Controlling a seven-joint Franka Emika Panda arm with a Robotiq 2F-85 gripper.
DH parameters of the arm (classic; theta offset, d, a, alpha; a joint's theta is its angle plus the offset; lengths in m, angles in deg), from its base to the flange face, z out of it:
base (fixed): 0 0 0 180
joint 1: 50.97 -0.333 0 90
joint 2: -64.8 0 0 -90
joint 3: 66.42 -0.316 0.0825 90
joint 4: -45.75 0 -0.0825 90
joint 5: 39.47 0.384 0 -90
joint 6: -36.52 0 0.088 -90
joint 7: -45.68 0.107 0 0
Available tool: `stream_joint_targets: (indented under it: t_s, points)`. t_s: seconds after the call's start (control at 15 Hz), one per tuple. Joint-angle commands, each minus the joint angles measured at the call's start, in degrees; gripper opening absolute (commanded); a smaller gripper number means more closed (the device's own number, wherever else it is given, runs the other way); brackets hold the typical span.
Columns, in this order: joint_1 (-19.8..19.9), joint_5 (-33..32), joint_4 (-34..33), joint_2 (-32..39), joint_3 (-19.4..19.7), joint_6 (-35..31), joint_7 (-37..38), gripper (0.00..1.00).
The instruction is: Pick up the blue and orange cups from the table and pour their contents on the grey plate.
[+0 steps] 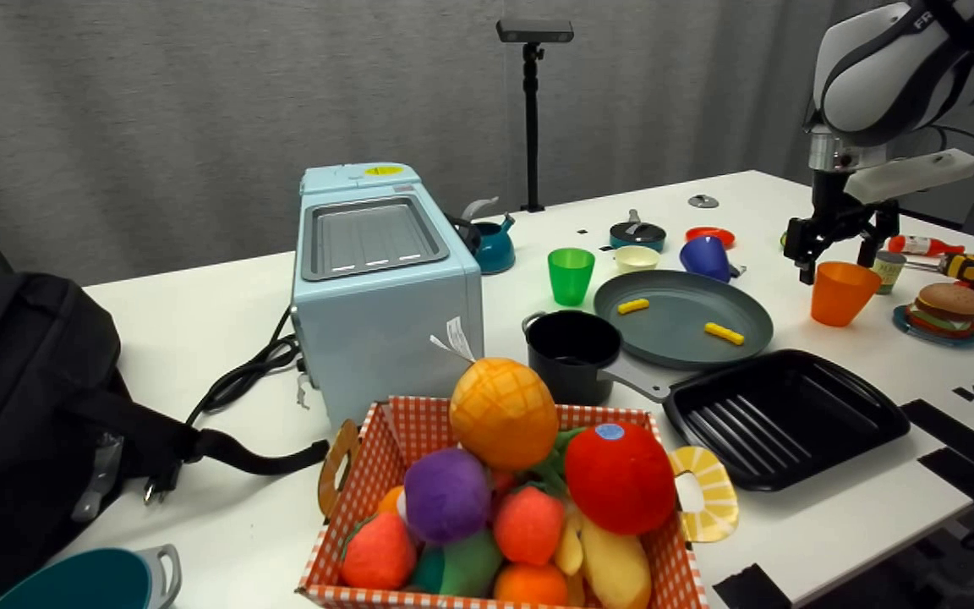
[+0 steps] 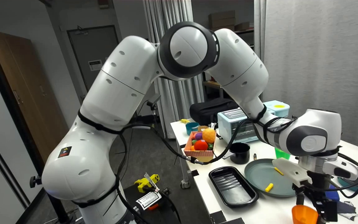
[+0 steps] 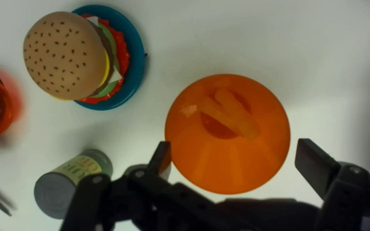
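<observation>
In an exterior view the arm point(image 2: 189, 46) stands left of the plate point(image 2: 257, 170), elbow arched, wrist pointing down at the plate's right. There the jaws are spread, one either side of the orange cup point(image 2: 304, 215), contact unclear. Farther right of the plate, the blue cup point(image 2: 332, 195) is partly hidden.

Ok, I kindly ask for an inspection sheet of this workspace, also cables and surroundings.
Surface: white table, black tape patches near an edge.
Job's things: orange cup standing, two sticks inside; blue cup tipped, inside hidden; grey plate holds two yellow sticks.
Clutter: toy hamburger, green cup, black ridged tray, toaster oven, toy fruit basket.
Gripper: open, fingers flank the orange cup in wrist view; contact unclear.
Cables: black cord coiled beside the toaster oven; another cable loops off the arm.
Surroundings: grey curtain, camera on a stand.
</observation>
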Motion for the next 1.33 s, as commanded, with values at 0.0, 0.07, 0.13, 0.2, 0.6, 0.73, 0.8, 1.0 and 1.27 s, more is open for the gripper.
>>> stream_joint_targets:
  t_s: [0.0,0.07,0.13,0.2,0.6,0.73,0.8,1.0,1.27]
  points:
    - [-1.1,-0.3,4.0,-1.9,-0.2,-2.7,-0.7,1.00]
    - [-1.3,-0.4,4.6,-2.2,-0.2,-3.1,-0.6,1.00]
    - [-1.6,-0.4,5.1,-2.5,-0.2,-3.1,-0.7,1.00]
    - [-1.8,-0.4,5.6,-2.8,-0.2,-3.4,-0.7,1.00]
    - [-2.2,-0.1,6.9,-3.3,-0.3,-3.2,-0.6,1.00]
    - [-1.5,0.1,5.9,-3.1,-0.2,-2.2,-1.3,1.00]
    - [-1.3,0.1,5.8,-3.1,-0.1,-2.1,-1.4,1.00]
    - [-1.1,0.1,5.7,-3.3,0.2,-2.0,-1.3,1.00]
    - [-0.9,0.1,5.9,-3.3,0.2,-2.0,-1.2,1.00]
